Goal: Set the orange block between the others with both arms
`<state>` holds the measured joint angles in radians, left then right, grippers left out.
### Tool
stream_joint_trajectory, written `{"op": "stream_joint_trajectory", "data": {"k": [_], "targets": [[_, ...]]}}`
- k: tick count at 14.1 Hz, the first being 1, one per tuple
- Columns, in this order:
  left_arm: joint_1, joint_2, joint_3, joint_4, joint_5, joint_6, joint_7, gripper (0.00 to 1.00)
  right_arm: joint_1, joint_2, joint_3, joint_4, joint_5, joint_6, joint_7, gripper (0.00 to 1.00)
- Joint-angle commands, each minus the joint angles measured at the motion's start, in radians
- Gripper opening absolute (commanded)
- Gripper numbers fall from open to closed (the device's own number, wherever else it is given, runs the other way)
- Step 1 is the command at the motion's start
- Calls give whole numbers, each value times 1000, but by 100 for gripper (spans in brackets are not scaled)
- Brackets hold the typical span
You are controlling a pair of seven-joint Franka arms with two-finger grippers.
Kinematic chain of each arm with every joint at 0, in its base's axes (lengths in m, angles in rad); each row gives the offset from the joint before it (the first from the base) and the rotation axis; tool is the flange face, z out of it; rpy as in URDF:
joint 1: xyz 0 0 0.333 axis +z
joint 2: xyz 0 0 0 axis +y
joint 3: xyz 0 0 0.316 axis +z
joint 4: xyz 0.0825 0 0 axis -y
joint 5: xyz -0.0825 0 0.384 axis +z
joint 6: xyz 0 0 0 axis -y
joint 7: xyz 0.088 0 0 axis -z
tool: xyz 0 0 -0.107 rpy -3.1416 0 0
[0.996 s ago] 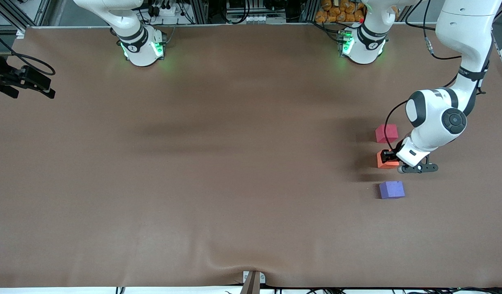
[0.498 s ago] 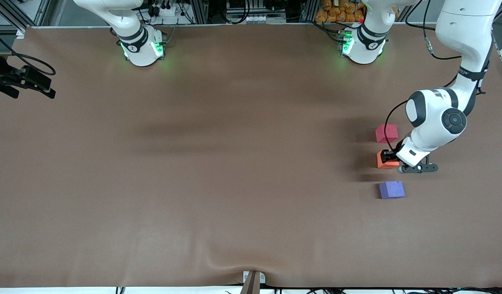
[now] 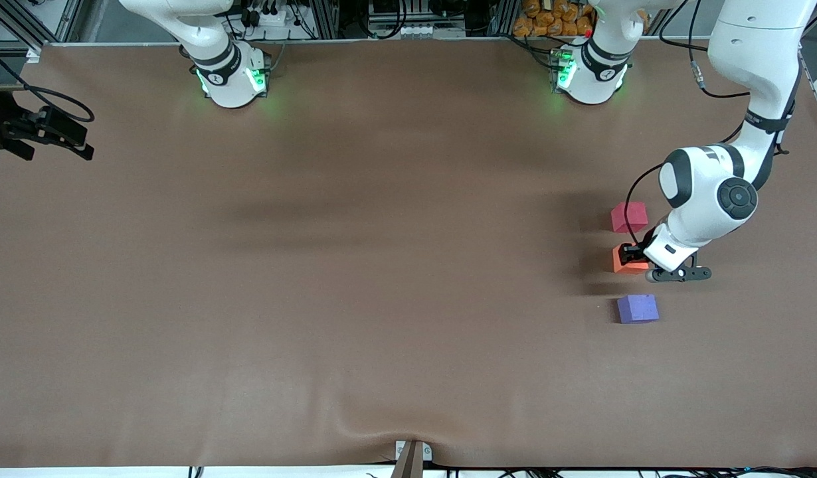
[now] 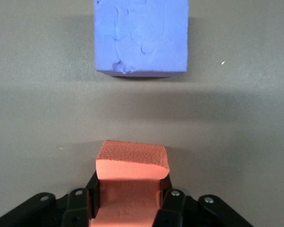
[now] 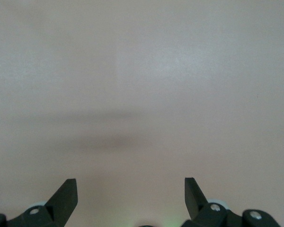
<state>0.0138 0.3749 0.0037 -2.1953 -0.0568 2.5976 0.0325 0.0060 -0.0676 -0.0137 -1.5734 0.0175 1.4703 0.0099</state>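
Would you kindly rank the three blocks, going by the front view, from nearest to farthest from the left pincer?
1. Orange block: between the left pincer's fingers, in the middle of the row.
2 and 3. Red-pink block, farther from the front camera, and purple block, nearer: too close to call.

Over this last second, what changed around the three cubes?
Almost nothing. The left gripper stays on the orange block, which rests between the red-pink cube and the purple cube; all three cubes kept their places. The right gripper waits open.
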Motion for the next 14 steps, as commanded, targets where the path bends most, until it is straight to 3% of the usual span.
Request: {"op": "stream_joint_trajectory", "data": {"k": [1, 4, 10, 14], "targets": [[-3, 12, -2, 46, -6, 1, 4, 100, 9, 6, -2, 12, -10, -2, 13, 100], [0, -33, -1, 110, -8, -86, -6, 100, 9, 5, -2, 12, -11, -2, 13, 100], [-8, -235, -24, 350, 3, -517, -158, 100, 9, 6, -2, 12, -10, -4, 13, 100], [-8, -286, -41, 555, 57, -759, -160, 100, 9, 6, -2, 12, -10, -4, 13, 100]]}}
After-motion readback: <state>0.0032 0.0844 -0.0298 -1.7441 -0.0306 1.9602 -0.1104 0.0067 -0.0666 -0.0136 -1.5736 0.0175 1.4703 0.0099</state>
